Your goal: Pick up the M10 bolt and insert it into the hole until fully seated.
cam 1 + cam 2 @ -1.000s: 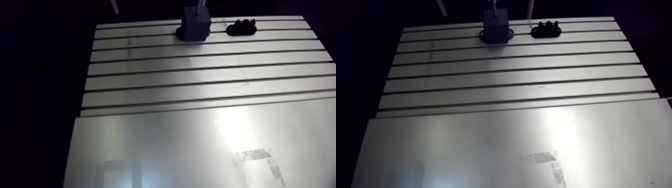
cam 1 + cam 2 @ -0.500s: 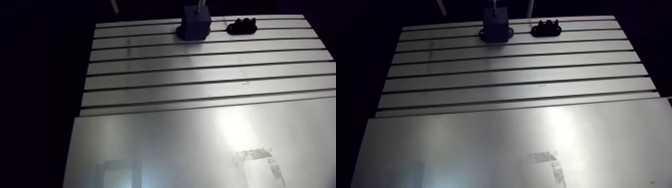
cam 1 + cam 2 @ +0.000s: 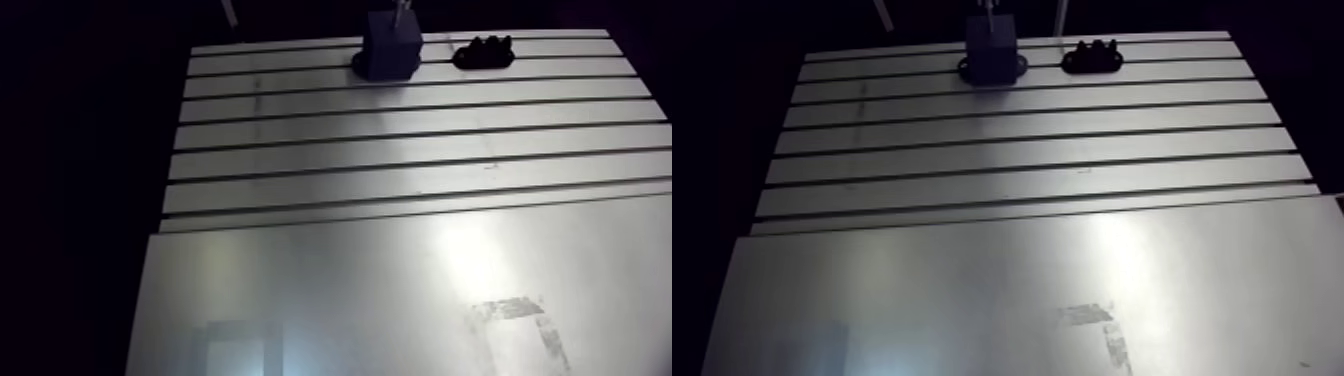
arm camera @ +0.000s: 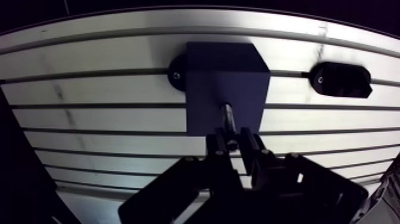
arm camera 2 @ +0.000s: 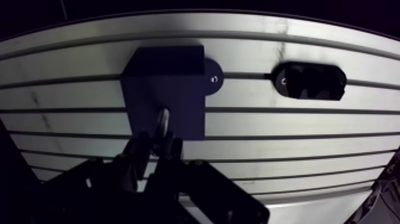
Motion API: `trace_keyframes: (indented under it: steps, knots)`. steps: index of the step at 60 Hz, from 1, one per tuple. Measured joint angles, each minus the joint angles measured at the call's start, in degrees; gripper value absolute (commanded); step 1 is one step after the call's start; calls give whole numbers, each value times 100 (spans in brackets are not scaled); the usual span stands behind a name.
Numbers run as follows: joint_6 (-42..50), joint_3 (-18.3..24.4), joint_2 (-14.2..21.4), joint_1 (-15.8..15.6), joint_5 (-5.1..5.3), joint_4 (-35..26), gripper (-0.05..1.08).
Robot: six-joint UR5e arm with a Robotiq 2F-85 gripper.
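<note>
M10 bolt (image 4: 228, 116): held upright, head clamped between the two fingers (image 4: 219, 148), shank pointing down onto the top face of the dark blue block (image 4: 220, 71). The gripper (image 4: 234, 143) stands straight above the block, presumably so the bolt's axis lines up with the hole. The hole itself is hidden by the shank; I cannot tell how deep the tip sits.

A length of bare shank shows between the fingers and the block's top face. Judgement: insertion under way, bolt not yet fully seated. What remains is a straight push downward; any tilt would likely jam the shank at the mouth of the hole.

The grip is on the head end rather than lower on the shank. That leaves the shank free to enter, but the fingers will need to let go before they meet the block.

Block: stands at the far edge of the worktop (image 3: 400, 170) in the arm view. A round black flange (image 4: 176, 72) at its base sits on one of the slots (image 3: 400, 105), probably bolted there so the block does not shift under the push.

Black holder (image 4: 341, 79): low, dark, to the right of the block and apart from it, on the same far slot line. It looks like the rack the bolts are drawn from, but its contents are too dark to read.

Near side of the worktop: a smooth plate (image 3: 972, 290) lies over the slots.
</note>
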State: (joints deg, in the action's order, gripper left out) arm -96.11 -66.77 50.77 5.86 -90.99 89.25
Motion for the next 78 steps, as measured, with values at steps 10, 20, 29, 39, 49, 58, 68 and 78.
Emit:
trace_keyframes:
  steps: [10,20,29,39,49,58,68,78]
  knots:
    - [0,-16,0,-4,-3,4,108]
    - [0,-22,-4,-5,-8,19,108]
    - [2,-32,-10,-6,-10,31,107]
    - [6,-44,-16,-6,-10,45,103]
    - [9,-45,-17,-6,-14,48,2]
    - [15,-51,-9,-7,-85,74,0]
    - [37,-47,1,-11,-159,122,0]
    - [49,-48,6,-9,-186,139,0]
